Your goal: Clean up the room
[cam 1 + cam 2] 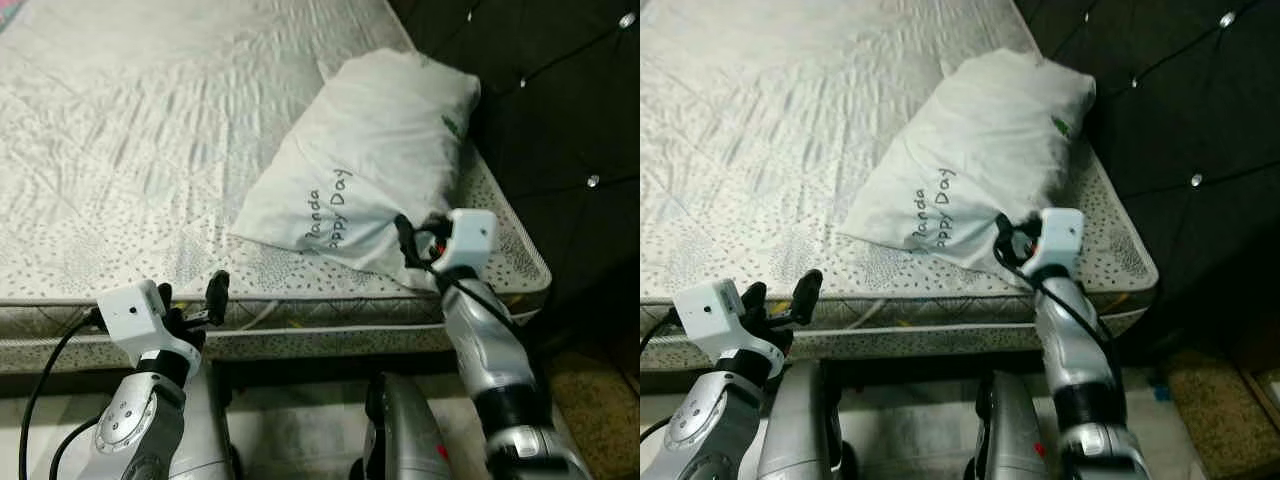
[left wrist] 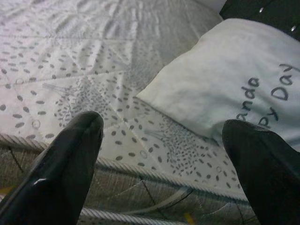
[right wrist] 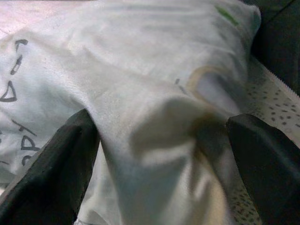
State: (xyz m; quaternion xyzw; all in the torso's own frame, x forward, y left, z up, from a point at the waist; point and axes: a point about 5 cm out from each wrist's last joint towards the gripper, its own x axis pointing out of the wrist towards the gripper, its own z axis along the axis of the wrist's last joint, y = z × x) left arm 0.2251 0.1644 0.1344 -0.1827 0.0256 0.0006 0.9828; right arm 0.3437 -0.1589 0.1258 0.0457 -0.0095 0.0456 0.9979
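- Pillow (image 1: 365,150): white, with dark lettering reading "Panda" and "Happy Day" and a small green mark near its far end. It is lying slantwise on the mattress, at the corner nearest the headboard, with its lower corner reaching toward the mattress edge.
- Mattress (image 1: 130,150): pale, quilted, speckled with small dark dots and trimmed with a corded border along the near edge. It is taking up most of the scene ahead of the robot.
- Headboard (image 1: 560,110): dark, tufted, with shiny studs, standing along the robot's right side of the mattress, just beside the pillow's far end.
- Right gripper (image 1: 412,243): reaching forward over the near edge of the mattress and pressing into the lower corner of the pillow. In the right wrist view its two black fingers (image 3: 51,173) are standing wide apart with a raised fold of pillow fabric bunching between them; the fingers are not closing on the cloth.
- Left gripper (image 1: 190,300): hovering in front of the mattress's near edge, well apart from the pillow. In the left wrist view its fingers (image 2: 61,164) are spread wide and holding nothing, pointing across the border toward the pillow's near corner.
- Floor (image 1: 600,410): a strip showing below the bed on the robot's right, brownish and dim; detail is too dark to make out.
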